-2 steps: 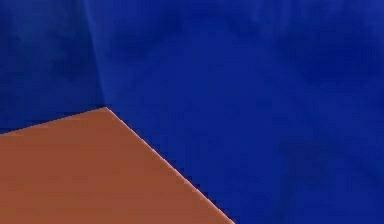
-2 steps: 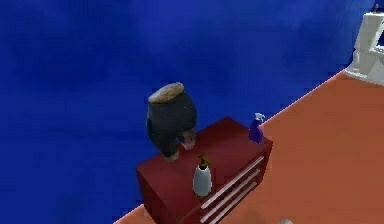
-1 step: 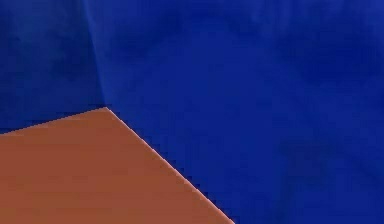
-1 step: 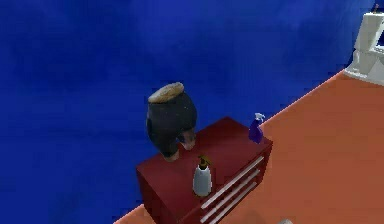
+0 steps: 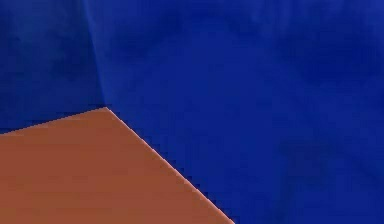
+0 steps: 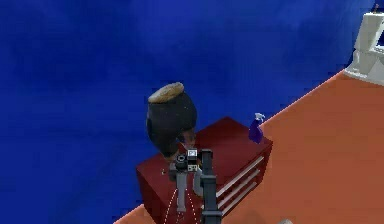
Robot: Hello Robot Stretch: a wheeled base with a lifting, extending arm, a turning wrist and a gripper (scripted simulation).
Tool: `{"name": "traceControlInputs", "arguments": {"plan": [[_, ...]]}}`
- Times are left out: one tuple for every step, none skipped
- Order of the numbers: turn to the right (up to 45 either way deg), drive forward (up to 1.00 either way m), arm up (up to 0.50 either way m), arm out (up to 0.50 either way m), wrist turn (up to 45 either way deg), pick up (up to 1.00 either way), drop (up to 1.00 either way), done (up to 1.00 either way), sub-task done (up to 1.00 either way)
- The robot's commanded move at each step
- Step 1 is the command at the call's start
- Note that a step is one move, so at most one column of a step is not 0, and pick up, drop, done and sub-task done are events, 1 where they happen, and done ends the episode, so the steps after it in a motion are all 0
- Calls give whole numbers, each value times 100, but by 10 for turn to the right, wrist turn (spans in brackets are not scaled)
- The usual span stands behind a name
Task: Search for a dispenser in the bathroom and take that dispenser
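Note:
A small blue-purple bottle (image 6: 257, 128), shaped like a dispenser, stands at the right end of a low red drawer cabinet (image 6: 238, 168) against the blue wall in the arm side view. A round black pot (image 6: 170, 120) with a tan top sits on the cabinet's left part. My arm rises from the bottom edge, and the gripper (image 6: 179, 161) is in front of the pot and the cabinet top, left of the bottle. I cannot tell whether it holds anything.
Deep blue walls (image 5: 250, 90) meet in a corner in the forward view, above orange-brown floor (image 5: 80, 170). In the arm side view, a white fixture (image 6: 369, 48) stands at the top right, and floor (image 6: 330, 160) stretches right of the cabinet.

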Motion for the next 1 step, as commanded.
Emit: {"name": "traceControlInputs", "arguments": {"plan": [[0,0,0,0,450,0,0,0,0]]}}
